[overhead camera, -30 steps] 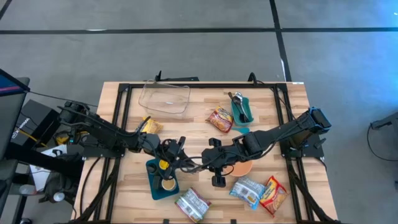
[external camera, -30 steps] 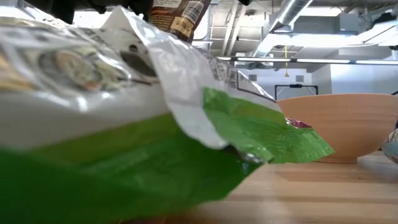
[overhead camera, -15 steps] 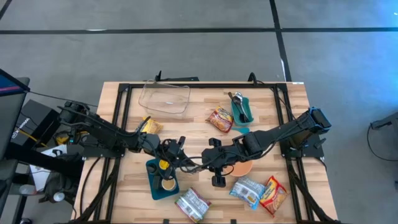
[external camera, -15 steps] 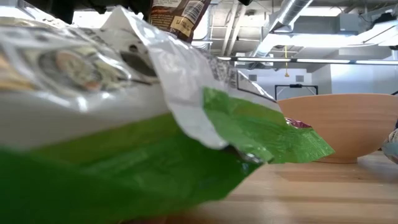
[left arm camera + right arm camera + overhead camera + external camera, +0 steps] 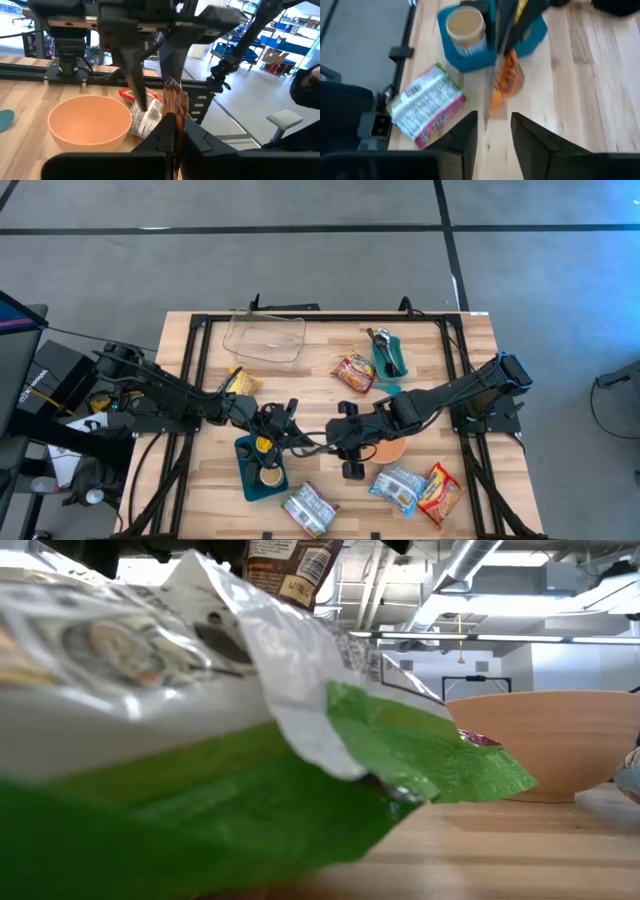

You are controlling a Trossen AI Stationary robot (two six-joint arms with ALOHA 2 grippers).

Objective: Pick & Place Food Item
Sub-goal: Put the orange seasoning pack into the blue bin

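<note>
A small brown and orange snack packet point(image 5: 177, 102) hangs in the air over the table's middle, next to the teal tray point(image 5: 247, 480). My left gripper point(image 5: 176, 127) is shut on it and reaches in level from the left point(image 5: 298, 442). My right gripper point(image 5: 493, 127) faces it from the right point(image 5: 332, 438), slanting down. It is open, with one finger point(image 5: 136, 80) on either side of the packet's upper part and no visible contact. The right wrist view shows the packet point(image 5: 506, 80) beyond the open fingers. Its lower end point(image 5: 292, 568) shows at the top of the low view. My left gripper pinches the packet's flat faces point(image 5: 175, 116) between its two fingers, coming level from the table's left. The packet stands roughly upright in the hold, its upper end above the fingers, and it is lifted clear of the table.
An orange bowl point(image 5: 388, 450) stands just right of the grippers. A lidded jar point(image 5: 466, 25) sits on the teal tray. A green and white packet point(image 5: 308, 508) lies at the near edge. More packets point(image 5: 420, 488) lie near right. A clear container point(image 5: 265, 337) stands at the far side.
In the low view the hanging packet's lower end has swung a little to the right and shows more of its barcode face. Both arms have kept their places.
</note>
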